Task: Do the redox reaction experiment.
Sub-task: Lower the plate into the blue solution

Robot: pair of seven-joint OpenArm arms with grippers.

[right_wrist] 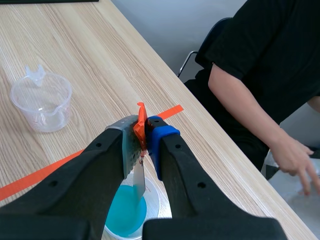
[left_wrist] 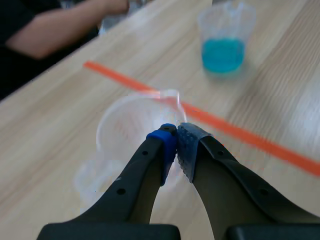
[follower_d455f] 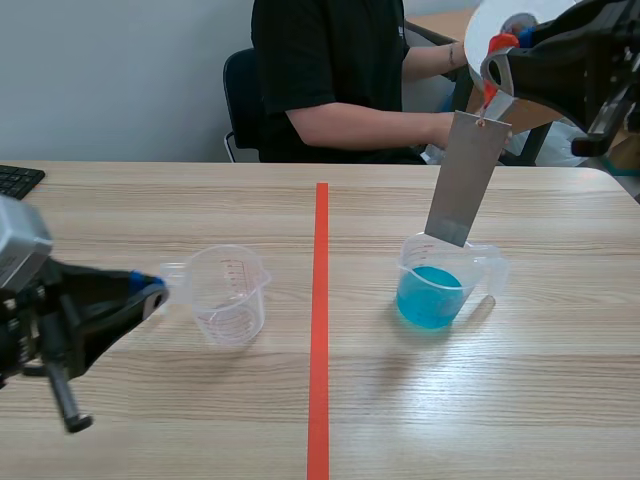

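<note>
scene view: the left gripper (follower_d455f: 155, 288) moves above the table (follower_d455f: 560, 400), its tips at the handle side of the empty clear cup (follower_d455f: 235, 300). across the orange tape line (follower_d455f: 320, 330), the raised right gripper (follower_d455f: 497, 62) holds a grey metal strip (follower_d455f: 465, 180) that slants down into the cup of blue liquid (follower_d455f: 485, 270). a person (follower_d455f: 330, 70) sits behind.

left wrist view: the left gripper (left_wrist: 176, 142) has its pads closed together just at the empty clear cup (left_wrist: 125, 125); whether they pinch any of it cannot be told.

right wrist view: the right gripper (right_wrist: 145, 135) is clamped on the strip's top, where an orange tag (right_wrist: 141, 122) sits. the grey metal strip (right_wrist: 138, 177) hangs into the cup of blue liquid (right_wrist: 154, 195).
</note>
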